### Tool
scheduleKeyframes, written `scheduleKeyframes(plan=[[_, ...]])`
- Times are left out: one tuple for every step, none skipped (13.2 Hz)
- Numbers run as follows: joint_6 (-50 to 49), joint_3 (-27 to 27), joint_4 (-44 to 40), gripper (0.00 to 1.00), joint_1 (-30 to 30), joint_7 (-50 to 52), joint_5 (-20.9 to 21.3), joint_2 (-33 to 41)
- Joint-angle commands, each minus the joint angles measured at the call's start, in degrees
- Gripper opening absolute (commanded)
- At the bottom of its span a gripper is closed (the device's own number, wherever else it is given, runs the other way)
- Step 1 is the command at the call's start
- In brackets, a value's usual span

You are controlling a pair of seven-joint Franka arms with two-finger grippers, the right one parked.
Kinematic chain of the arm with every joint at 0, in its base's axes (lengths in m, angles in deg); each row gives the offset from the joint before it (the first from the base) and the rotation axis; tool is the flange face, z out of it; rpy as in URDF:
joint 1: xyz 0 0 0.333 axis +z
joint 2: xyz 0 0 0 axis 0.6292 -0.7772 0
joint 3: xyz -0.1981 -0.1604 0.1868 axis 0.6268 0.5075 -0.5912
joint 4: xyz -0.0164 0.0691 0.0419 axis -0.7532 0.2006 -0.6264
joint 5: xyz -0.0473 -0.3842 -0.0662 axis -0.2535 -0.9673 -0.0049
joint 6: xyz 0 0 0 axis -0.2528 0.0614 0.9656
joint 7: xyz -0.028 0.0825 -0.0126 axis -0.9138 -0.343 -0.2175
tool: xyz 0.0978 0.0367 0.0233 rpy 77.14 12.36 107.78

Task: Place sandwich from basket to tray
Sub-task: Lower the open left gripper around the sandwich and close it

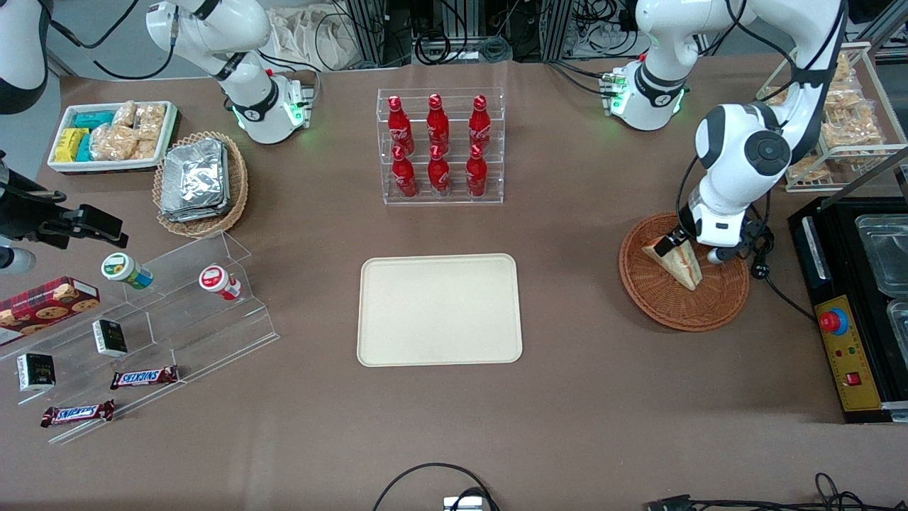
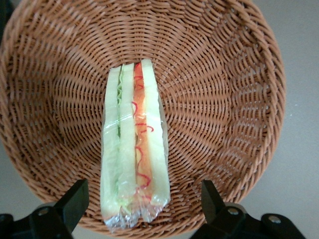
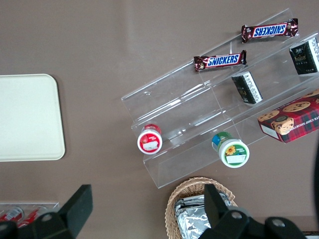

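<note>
Sandwich (image 2: 133, 149) lies in basket (image 2: 224, 99), gripper (image 2: 144, 201) fingers (image 2: 75, 199) straddling it apart.

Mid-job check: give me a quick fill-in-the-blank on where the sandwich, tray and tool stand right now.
1. The sandwich lies in the ____.
2. The tool hangs over the sandwich with its fingers ____, one on each side of the wedge.
3. The tray holds ____ so far.
4. The rack standing farther from the front camera than the tray holds ____ red bottles.

Missing words: basket; open; nothing; six
</note>
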State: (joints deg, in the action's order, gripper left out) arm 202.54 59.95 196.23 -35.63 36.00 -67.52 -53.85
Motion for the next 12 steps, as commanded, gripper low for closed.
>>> scheduleKeyframes(plan=[[3.7, 0.0, 1.6, 1.0, -0.1, 1.1, 0.2, -1.3], [4.1, 0.0, 1.6, 1.0, -0.1, 1.1, 0.4, -1.7], [4.4, -0.1, 1.7, 1.0, -0.1, 1.0, 0.5, -2.1], [4.7, -0.1, 1.7, 1.0, -0.1, 0.9, 1.0, -2.4], [4.7, -0.1, 1.6, 0.92, 0.1, 0.8, 2.8, -2.9], [4.7, -0.1, 1.6, 0.8, 0.2, 0.8, 4.1, -3.1], [4.7, -0.1, 1.6, 0.66, 0.4, 0.8, 5.2, -3.2], [4.7, -0.1, 1.6, 0.54, 0.4, 0.8, 5.4, -3.3], [4.7, -0.1, 1.6, 0.43, 0.4, 0.7, 5.7, -3.3], [4.7, -0.2, 1.7, 0.38, 0.4, 0.6, 6.1, -3.3], [4.7, -0.2, 1.7, 0.36, 0.4, 0.5, 6.1, -3.2], [4.6, -0.3, 1.7, 0.35, 0.5, 0.2, 6.1, -3.1]])
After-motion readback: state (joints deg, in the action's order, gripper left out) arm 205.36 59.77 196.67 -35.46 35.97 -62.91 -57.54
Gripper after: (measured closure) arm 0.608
